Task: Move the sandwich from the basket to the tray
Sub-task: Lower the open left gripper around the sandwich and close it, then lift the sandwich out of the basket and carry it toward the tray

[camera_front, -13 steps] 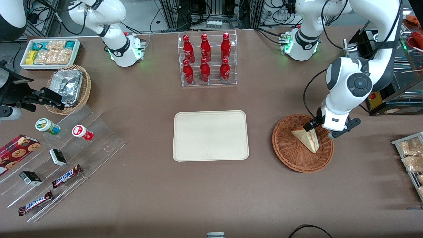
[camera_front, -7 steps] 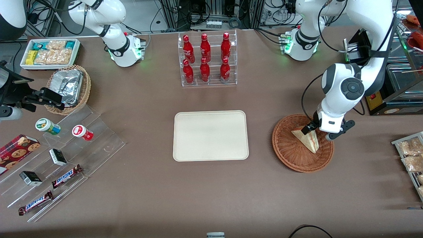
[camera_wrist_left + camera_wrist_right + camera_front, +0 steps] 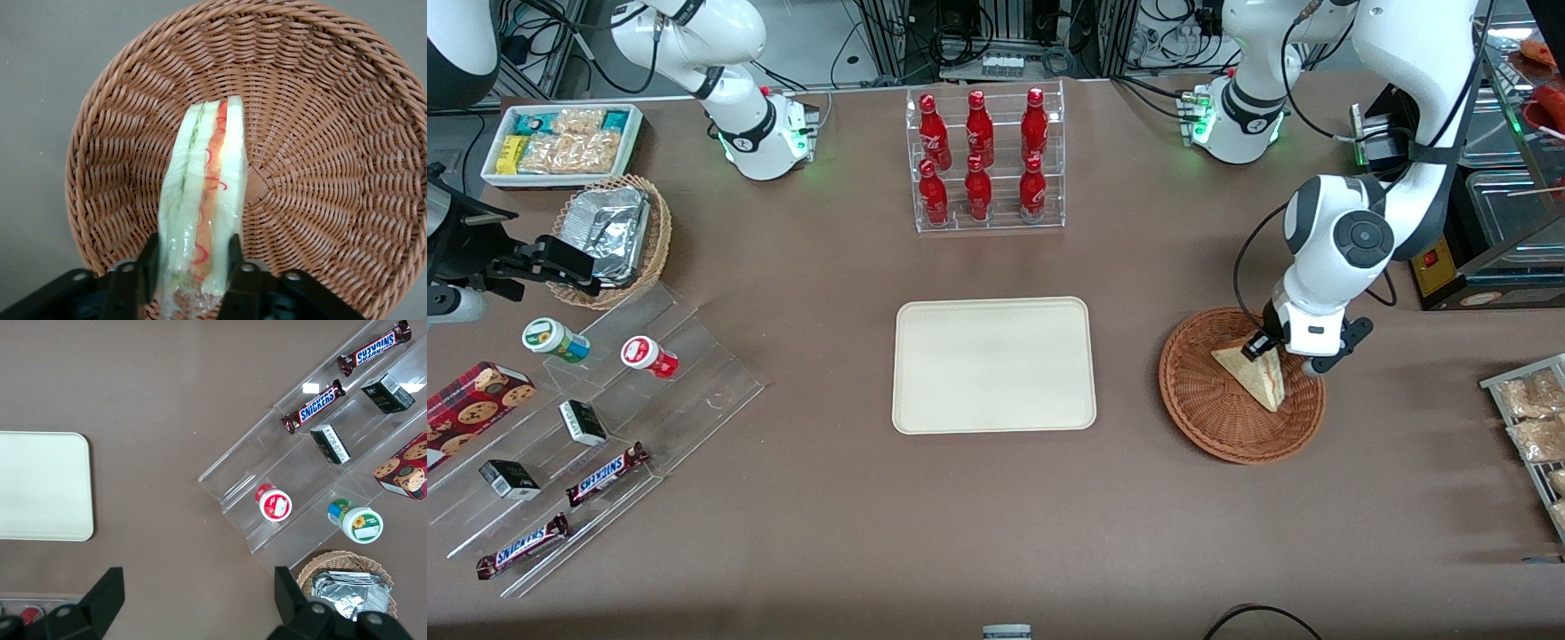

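Observation:
The sandwich (image 3: 1254, 373) is a pale triangular wedge lying in the reddish-brown wicker basket (image 3: 1209, 418), toward the working arm's end of the table. My left gripper (image 3: 1268, 353) is down in the basket, shut on the sandwich's upper end. In the left wrist view the black fingers (image 3: 148, 265) press both bread faces of the sandwich (image 3: 203, 180), whose red and green filling edge faces the camera, with the basket's (image 3: 320, 133) weave under it. The cream tray (image 3: 994, 364) lies bare at the table's middle, beside the basket.
A clear rack of red bottles (image 3: 987, 160) stands farther from the camera than the tray. A wire rack of packets (image 3: 1529, 418) and a dark appliance (image 3: 1485, 258) flank the basket. A stepped acrylic shelf of snacks (image 3: 587, 418) and a tan foil basket (image 3: 609, 236) lie toward the parked arm's end.
The left arm has moved straight down, lowering the gripper onto the sandwich. The sandwich has not moved in the basket.

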